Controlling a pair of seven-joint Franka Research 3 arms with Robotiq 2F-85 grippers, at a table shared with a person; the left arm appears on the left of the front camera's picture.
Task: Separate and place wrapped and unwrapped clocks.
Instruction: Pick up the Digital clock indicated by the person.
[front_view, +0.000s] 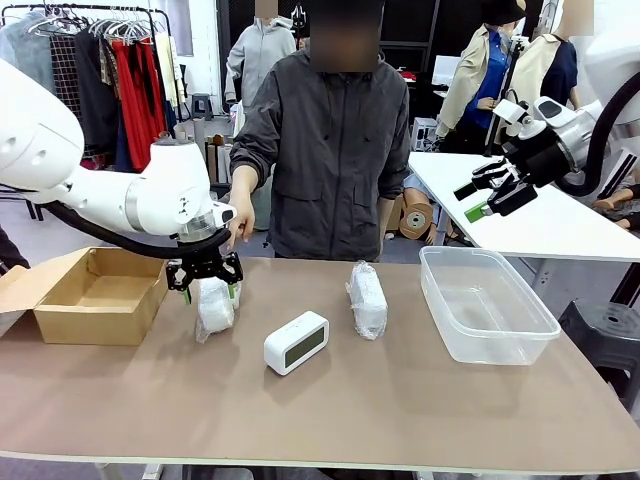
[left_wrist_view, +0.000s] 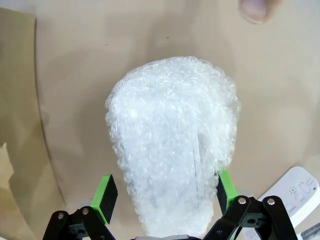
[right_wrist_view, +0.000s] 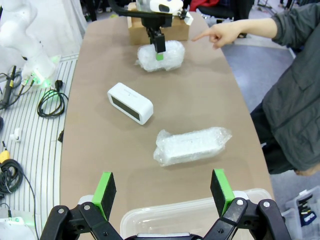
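Your left claw (front_view: 211, 290) hangs open over the wrapped bundle (front_view: 215, 305) nearest the cardboard box (front_view: 100, 295), with one green pad on each side of it. In the left wrist view the claw (left_wrist_view: 165, 195) has a sliver of bare desk between one pad and the crinkly wrap (left_wrist_view: 172, 150); the other pad sits right at the wrap's edge, and you cannot tell if it touches. The box's near wall is just beside that bundle, so room is tight on that side. A person's hand (front_view: 240, 222) points down close behind the claw.

The bare white clock (front_view: 296, 342) lies on the desk (front_view: 400, 400) toward your edge, between the two bundles and apart from both. The second wrapped bundle (front_view: 368, 298) lies near the middle, with open desk between it and the clear tub (front_view: 432, 290).

Your right claw (front_view: 483, 198) is raised off to the right, above the tub's side of the desk, spread wide and holding nothing. From its wrist, the claw (right_wrist_view: 162, 192) looks down past the tub's rim (right_wrist_view: 190, 207) at the second bundle (right_wrist_view: 190, 146), with nothing between them.
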